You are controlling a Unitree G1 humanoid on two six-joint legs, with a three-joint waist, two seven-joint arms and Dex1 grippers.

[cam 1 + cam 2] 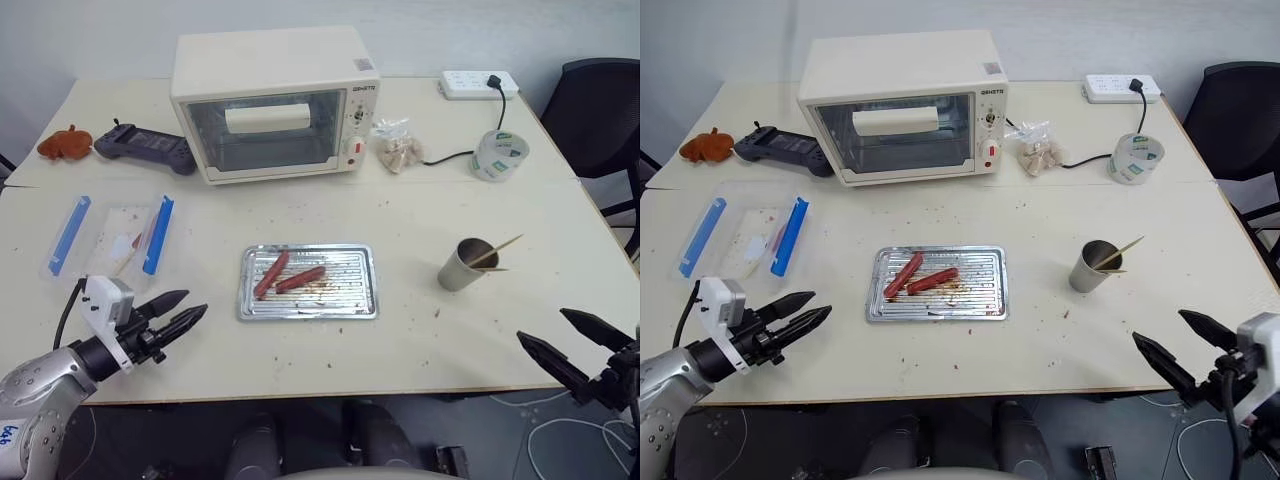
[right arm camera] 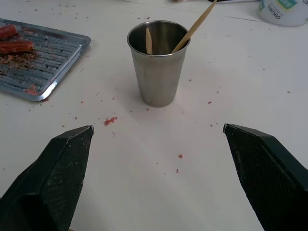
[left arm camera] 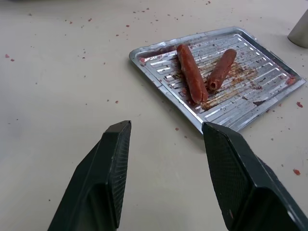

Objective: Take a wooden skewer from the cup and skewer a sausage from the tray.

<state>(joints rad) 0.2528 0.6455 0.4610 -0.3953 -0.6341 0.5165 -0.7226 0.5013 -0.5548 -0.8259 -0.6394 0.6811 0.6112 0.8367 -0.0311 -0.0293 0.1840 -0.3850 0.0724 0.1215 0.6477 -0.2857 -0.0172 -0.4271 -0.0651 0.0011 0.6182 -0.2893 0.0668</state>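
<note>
The silver tray lies at the table's middle with two reddish-brown sausages side by side on its ribbed floor. To its right stands the small grey cup. One wooden skewer leans out over the cup's rim and a second stands lower inside. My left gripper hovers open and empty near the front edge, left of the tray and pointing toward it. My right gripper stands wide open and empty at the front right, facing the cup from a short way off.
A white toaster oven stands at the back. A clear box with blue clips is at left, a tape roll, power strip and small bag at back right. A black chair stands beyond the right edge.
</note>
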